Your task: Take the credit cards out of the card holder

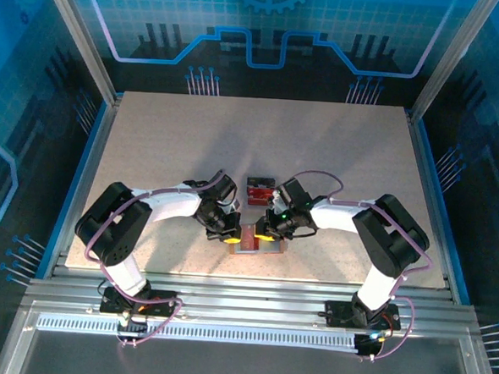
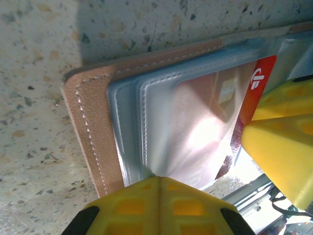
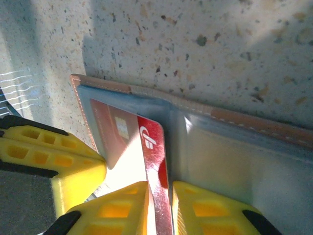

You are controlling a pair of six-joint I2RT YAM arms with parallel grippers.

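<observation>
from above, the card holder (image 1: 271,248) lies open near the table's (image 1: 150,147) near edge, midway between the two arms, and both claws come down on it from either side: the left gripper (image 1: 228,231) at its left end, the right gripper (image 1: 266,234) at its middle. just behind the holder, apart from it, some loose cards (image 1: 259,188), red and dark, rest on the table. this view is too small to tell how either claw stands.

the left wrist camera shows the holder's tan stitched border and its pale blue-grey pockets. the left claw's two yellow fingers (image 2: 122,205) are pressed together, tips meeting at the pocket's near edge. whether they pinch the plastic or only press on it cannot be told. a red card (image 2: 261,78) shows through the cloudy pocket, its bare red end sticking out on the far side, where a yellow finger of the other claw sits beside it.

the right wrist camera gives what the others do not: the red card comes out of its pocket and runs between the right claw's fingers (image 3: 210,210), which are still closing on it, one to each side. a pale chip patch and a white mark show on the card. the left claw's finger shows at the holder's left end.
</observation>
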